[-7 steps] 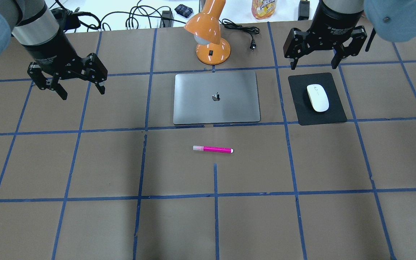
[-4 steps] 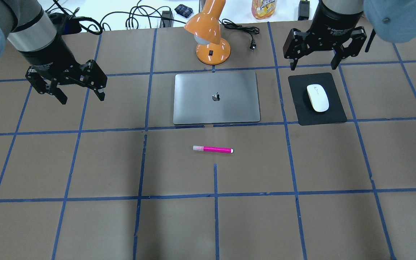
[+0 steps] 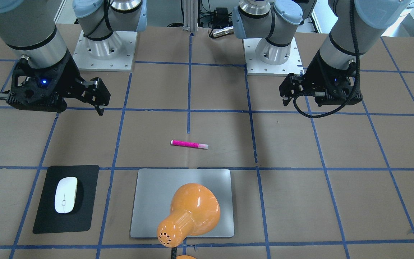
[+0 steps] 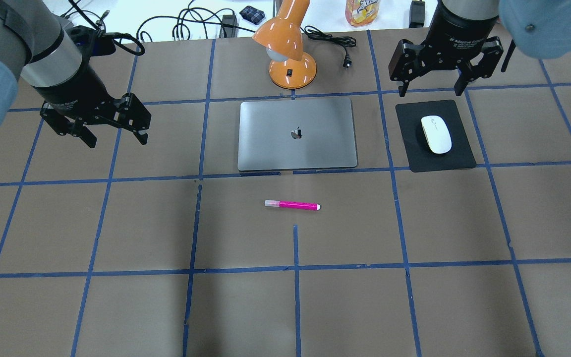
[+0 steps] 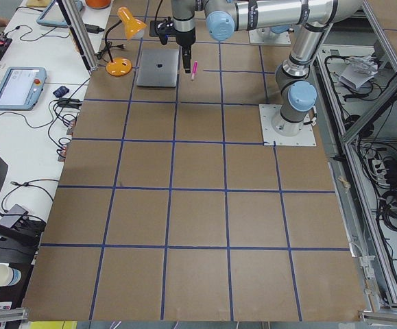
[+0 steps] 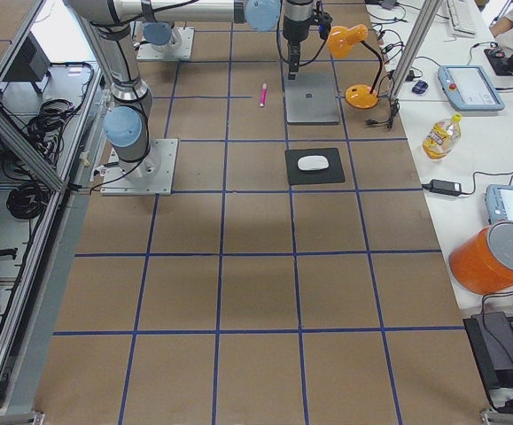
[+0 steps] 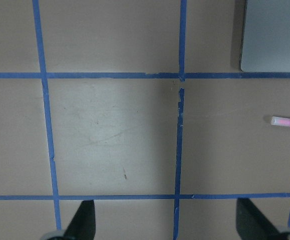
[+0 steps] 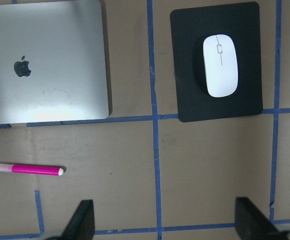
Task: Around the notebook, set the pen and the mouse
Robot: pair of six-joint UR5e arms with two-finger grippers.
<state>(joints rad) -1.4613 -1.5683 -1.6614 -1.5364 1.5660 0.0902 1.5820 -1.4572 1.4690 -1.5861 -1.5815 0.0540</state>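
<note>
The silver-grey notebook (image 4: 297,134) lies closed in the middle of the table's far half. Nearer than it, apart from its front edge, the magenta pen (image 4: 292,205) lies crosswise with its pale cap to the left. To the notebook's right the white mouse (image 4: 436,134) rests on a black mat (image 4: 414,153). My left gripper (image 4: 116,141) hovers open left of the notebook, holding nothing. Just beyond the mat's far edge my right gripper (image 4: 431,91) hangs open and empty. The right wrist view shows the mouse (image 8: 220,65), notebook (image 8: 44,65) and pen (image 8: 28,169) below.
An orange desk lamp (image 4: 290,54) stands just behind the notebook, its head leaning over it. Cables, a plug and a drink bottle (image 4: 362,12) lie along the far edge. Blue tape lines grid the brown table.
My left gripper has shifted slightly nearer and to the right while staying open. The right gripper, pen, mouse and notebook have not moved.
</note>
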